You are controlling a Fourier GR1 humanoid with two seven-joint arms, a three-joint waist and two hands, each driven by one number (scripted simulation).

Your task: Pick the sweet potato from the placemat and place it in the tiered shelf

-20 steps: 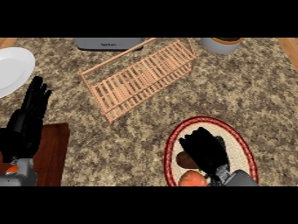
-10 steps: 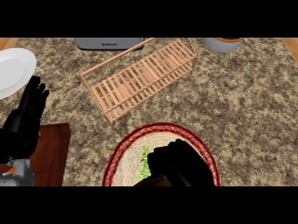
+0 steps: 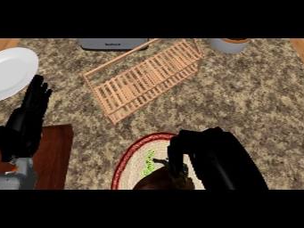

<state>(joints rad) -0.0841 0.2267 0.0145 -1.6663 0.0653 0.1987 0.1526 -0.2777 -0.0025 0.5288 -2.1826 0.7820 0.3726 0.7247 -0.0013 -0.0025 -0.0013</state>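
Head view. Sweet potato (image 3: 162, 180): near edge, on the placemat (image 3: 129, 160). Right hand (image 3: 207, 153): over it, fingers curled down around it; the pick-up step. Left hand (image 3: 32, 109): resting at the left, fingers straight. Tiered shelf (image 3: 144, 75): far centre of the worktop (image 3: 246, 98); next, lift and carry there.

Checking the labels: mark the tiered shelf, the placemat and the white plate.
tiered shelf (image 3: 144, 78), head view, on its middle slats.
placemat (image 3: 129, 158), head view, on its red rim.
white plate (image 3: 6, 73), head view, on its centre.

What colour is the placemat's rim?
Red, circling a cream centre on the placemat; shows best in the head view.
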